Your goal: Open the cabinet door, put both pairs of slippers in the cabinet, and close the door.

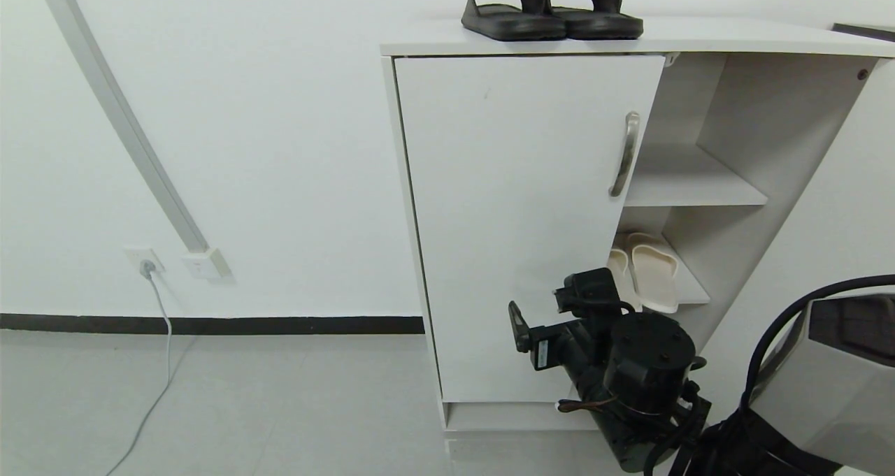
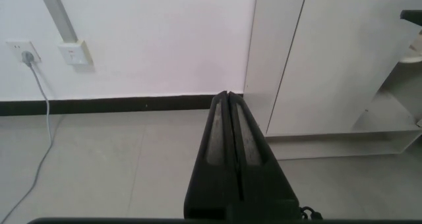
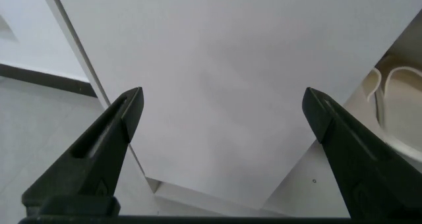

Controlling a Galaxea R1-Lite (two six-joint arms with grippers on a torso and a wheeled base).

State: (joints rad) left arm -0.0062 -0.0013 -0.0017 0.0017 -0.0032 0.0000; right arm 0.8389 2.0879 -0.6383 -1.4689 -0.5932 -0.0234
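Cabinet (image 1: 734,37): standing against the wall, with the task looking about half done.

Right-hand door (image 1: 839,203): hanging swung wide, so the opening step is looking finished; closing it is waiting until last.

Left-hand door (image 1: 524,217): sitting shut, its free edge and handle (image 1: 624,154) bordering the opening on one side.

Floor (image 1: 245,392): lying bare beside the cabinet, offering open room apart from a cable (image 1: 157,364) trailing down from the wall socket.

Upper shelf (image 1: 692,182): sitting bare, giving the likeliest room for the second pair.

Lower shelf (image 1: 689,289): carrying the cream slippers (image 1: 647,266), side by side and already stowed.

Black slippers (image 1: 552,8): resting on the cabinet top near its front edge, above the shut door, not yet put away. Judging that they are needing a lift clear of that edge, then a move down and across into the opening, past the handle.

Right gripper (image 3: 221,102): hovering low, close to the face of the shut door, fingers spread wide apart and holding nothing, well below the black pair.

Left gripper (image 2: 227,102): hanging out over the floor, facing the cabinet's left side and well apart from it, fingers pressed together on nothing.
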